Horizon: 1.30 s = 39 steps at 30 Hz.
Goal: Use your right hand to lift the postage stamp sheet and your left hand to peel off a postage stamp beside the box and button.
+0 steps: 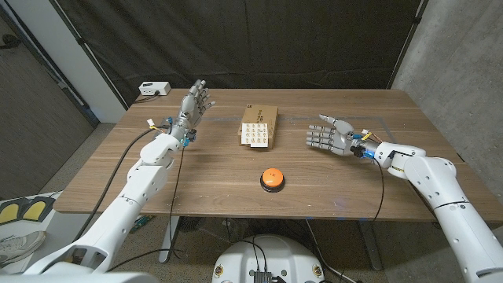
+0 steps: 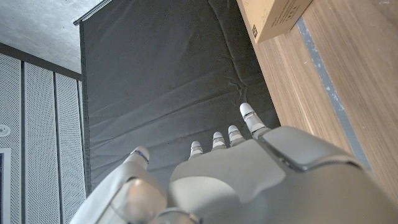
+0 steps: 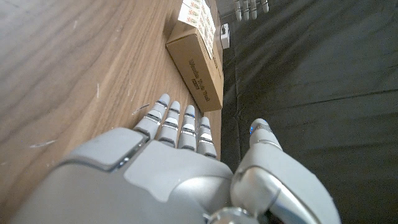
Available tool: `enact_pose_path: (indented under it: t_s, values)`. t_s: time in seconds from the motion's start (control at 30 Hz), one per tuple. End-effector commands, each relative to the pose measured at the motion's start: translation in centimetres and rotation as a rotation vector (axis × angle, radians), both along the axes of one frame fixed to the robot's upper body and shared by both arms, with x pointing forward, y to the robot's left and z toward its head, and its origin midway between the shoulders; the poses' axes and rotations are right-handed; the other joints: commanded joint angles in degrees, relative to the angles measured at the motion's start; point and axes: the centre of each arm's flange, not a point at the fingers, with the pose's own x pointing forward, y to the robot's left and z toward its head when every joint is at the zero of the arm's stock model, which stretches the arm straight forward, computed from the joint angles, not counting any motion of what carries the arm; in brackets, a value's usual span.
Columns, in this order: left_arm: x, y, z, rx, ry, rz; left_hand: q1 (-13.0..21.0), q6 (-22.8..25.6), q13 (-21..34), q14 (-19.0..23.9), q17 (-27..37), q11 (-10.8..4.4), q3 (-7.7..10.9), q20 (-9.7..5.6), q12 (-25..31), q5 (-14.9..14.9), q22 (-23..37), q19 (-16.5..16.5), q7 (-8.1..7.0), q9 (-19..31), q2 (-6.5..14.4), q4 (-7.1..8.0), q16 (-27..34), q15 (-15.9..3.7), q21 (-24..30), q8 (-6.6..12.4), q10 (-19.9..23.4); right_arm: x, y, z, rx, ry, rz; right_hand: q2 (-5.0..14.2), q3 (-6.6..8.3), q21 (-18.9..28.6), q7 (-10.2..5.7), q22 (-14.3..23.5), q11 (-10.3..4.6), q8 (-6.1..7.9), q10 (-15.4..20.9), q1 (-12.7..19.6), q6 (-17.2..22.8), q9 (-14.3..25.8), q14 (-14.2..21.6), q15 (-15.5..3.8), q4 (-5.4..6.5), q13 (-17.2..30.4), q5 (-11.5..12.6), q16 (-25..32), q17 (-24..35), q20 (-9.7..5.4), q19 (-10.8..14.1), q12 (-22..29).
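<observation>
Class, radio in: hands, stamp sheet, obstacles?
Left hand open, right hand open. Stamp sheet on box, untouched. Button nearby, nothing blocking.

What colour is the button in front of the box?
Orange on a black base, clearest in the head view.

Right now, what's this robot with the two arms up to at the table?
It is about to start and holds nothing yet. A cardboard box sits mid-table with a postage stamp sheet lying on top, and an orange button sits nearer the robot. The right robot hand waits, open, to the box's right, fingers pointing toward it. The left robot hand is raised, open, on the box's left side. The sheet is untouched.
</observation>
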Motion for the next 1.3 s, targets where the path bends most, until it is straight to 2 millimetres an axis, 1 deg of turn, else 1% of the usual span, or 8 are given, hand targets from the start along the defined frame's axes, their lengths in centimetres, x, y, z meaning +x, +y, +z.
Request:
enact_pose_path:
  t_s: [0.03, 0.37, 0.47, 0.5, 0.53, 0.63, 0.97, 1.3]
  values:
    - [-0.1, -1.4, 0.2, 0.013, 0.001, -0.009, 0.1, -8.1, 0.1, -2.7, 0.1, 0.58, -0.13, 0.51, 0.2, 0.1, 0.2, -8.3, -0.01, 0.2, -0.2, -0.06, 0.3, 0.31, 0.2, 0.28, -3.4, -1.1, -0.2, -0.8, 0.014, 0.097, 0.116, 0.75, 0.31, 0.4, 0.08, 0.2, 0.12, 0.27, 0.6, 0.1, 0.6, 0.3, 0.7, -0.17, 0.06, 0.3, 0.3, 0.4, 0.2, -0.1, 0.5, 0.2]
    - [-0.3, -1.9, 0.1, 0.016, 0.002, -0.007, 0.2, -7.9, 0.2, -2.5, 0.2, 0.55, -0.2, 0.49, 0.2, 0.1, 0.2, -8.2, 0.11, 0.2, -0.2, -0.16, 0.3, 0.42, 0.1, 0.28, -3.3, -1.1, 0.4, -1.7, 0.02, 0.169, 0.19, 0.78, 0.42, 0.7, 0.4, 0.3, 0.35, 0.31, 1.3, -0.1, 1.1, 0.3, 1.6, -0.38, 0.2, 0.3, 0.4, 0.6, 0.2, -0.3, 1.2, 0.4]
    - [-0.4, -1.9, 0.1, 0.017, 0.0, -0.004, 0.3, -7.9, 0.2, -2.5, 0.2, 0.64, -0.22, 0.48, 0.2, 0.1, 0.2, -8.2, 0.12, 0.2, -0.2, -0.19, 0.3, 0.42, 0.1, 0.27, -3.4, -1.3, 0.7, -1.8, 0.013, 0.195, 0.196, 0.74, 0.63, 1.6, 1.38, 0.3, 0.89, 0.61, 3.0, -0.2, 2.4, 0.3, 3.9, -0.67, 0.31, 0.3, 0.6, 1.0, 0.2, -0.61, 3.3, 0.9]
    - [-0.4, -1.9, 0.1, 0.016, -0.001, -0.004, 0.3, -7.9, 0.2, -2.5, 0.2, 0.62, -0.23, 0.5, 0.2, 0.1, 0.2, -8.2, 0.18, 0.2, -0.1, -0.19, 0.3, 0.44, 0.1, 0.27, -3.4, -1.3, 0.8, -1.8, 0.009, 0.201, 0.194, 0.79, 0.81, 2.1, 2.18, 0.3, 1.17, 0.75, 4.4, -0.3, 3.3, 0.4, 5.3, -1.08, 0.37, 0.3, 0.7, 1.2, 0.2, -0.88, 4.5, 1.3]
    - [-0.4, -1.9, 0.1, 0.017, -0.001, -0.004, 0.3, -7.9, 0.2, -2.5, 0.2, 0.66, -0.24, 0.53, 0.2, 0.1, 0.2, -8.2, 0.14, 0.2, -0.1, -0.2, 0.3, 0.41, 0.1, 0.27, -3.4, -1.4, 0.9, -1.9, 0.007, 0.202, 0.204, 0.73, 0.89, 2.3, 2.53, 0.3, 1.52, 0.84, 5.2, -0.3, 3.8, 0.3, 5.7, -0.95, 0.33, 0.3, 0.7, 1.2, 0.2, -0.94, 5.0, 1.5]
    - [-0.5, -1.8, 0.2, 0.017, -0.003, -0.003, 0.3, -7.8, 0.2, -2.5, 0.2, 0.68, -0.26, 0.49, 0.2, 0.1, 0.2, -8.1, 0.16, 0.2, -0.1, -0.22, 0.3, 0.44, 0.1, 0.27, -3.4, -1.3, 1.5, -2.0, 0.005, 0.216, 0.238, 0.69, 1.01, 2.6, 2.63, 0.3, 1.47, 0.85, 5.7, -0.2, 4.1, 0.3, 6.2, -1.01, 0.29, 0.3, 0.8, 1.2, 0.2, -0.93, 5.8, 1.6]
    - [-0.7, -1.6, 0.2, 0.015, -0.005, -0.006, 0.4, -7.7, 0.2, -2.3, 0.2, 0.75, -0.33, 0.56, 0.2, 0.1, 0.2, -8.1, 0.32, 0.2, -0.1, -0.28, 0.3, 0.44, 0.0, 0.25, -3.4, -1.0, 3.2, -2.4, -0.009, 0.263, 0.311, 0.75, 1.22, 2.5, 2.22, 0.3, 1.4, 1.04, 6.0, -0.2, 5.1, 0.4, 6.0, -0.95, 0.29, 0.3, 0.9, 0.8, 0.2, -0.94, 5.3, 1.5]
    - [-0.9, -1.1, 0.1, 0.014, -0.003, -0.007, 0.4, -7.7, 0.2, -2.3, 0.3, 0.79, -0.4, 0.56, 0.1, 0.1, 0.2, -8.0, 0.36, 0.2, -0.1, -0.32, 0.3, 0.52, 0.0, 0.21, -3.3, -0.2, 5.3, -2.5, -0.024, 0.291, 0.378, 0.63, 1.25, 2.4, 1.99, 0.3, 1.27, 1.1, 5.8, -0.4, 5.7, 0.4, 5.7, -0.91, 0.36, 0.3, 0.9, 0.5, 0.2, -0.95, 5.0, 1.3]
